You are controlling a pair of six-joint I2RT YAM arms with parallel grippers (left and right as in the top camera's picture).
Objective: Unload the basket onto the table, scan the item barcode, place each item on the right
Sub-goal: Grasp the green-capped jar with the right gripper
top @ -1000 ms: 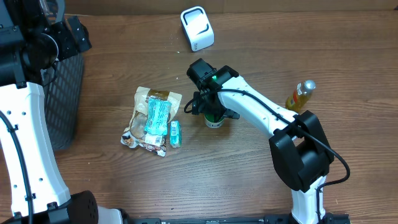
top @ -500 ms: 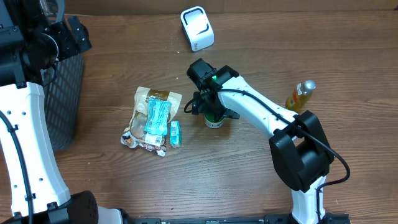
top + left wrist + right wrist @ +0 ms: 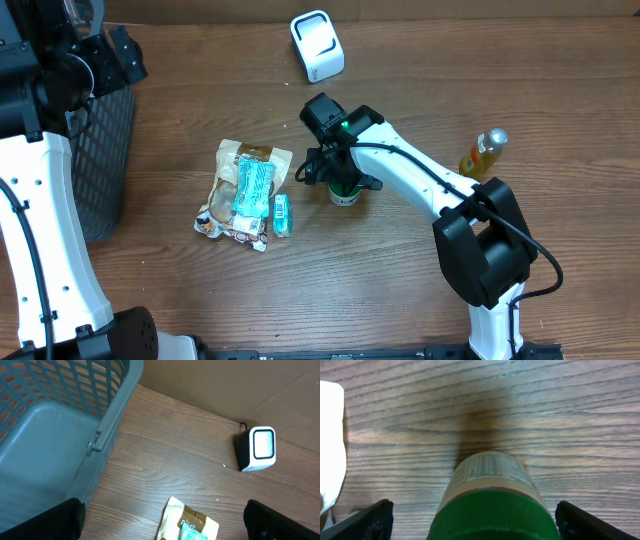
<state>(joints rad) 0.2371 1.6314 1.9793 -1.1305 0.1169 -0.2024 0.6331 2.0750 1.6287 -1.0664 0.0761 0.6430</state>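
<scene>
A jar with a green lid (image 3: 346, 194) stands upright on the wooden table right of the packet pile. My right gripper (image 3: 341, 180) hangs over it, open, with one finger on each side. In the right wrist view the green-lidded jar (image 3: 492, 495) fills the space between the black fingertips (image 3: 372, 520), and a clear gap shows only on the left side. The white scanner (image 3: 317, 45) sits at the table's far edge. My left gripper (image 3: 162, 522) is open and empty, held high over the table's left part, with the scanner (image 3: 260, 447) ahead of it to the right.
A pile of snack packets (image 3: 245, 190) lies left of the jar; its tan pouch (image 3: 187, 520) shows below the left gripper. A grey mesh basket (image 3: 105, 150) stands at the far left. A yellow bottle (image 3: 483, 153) stands beside the right arm.
</scene>
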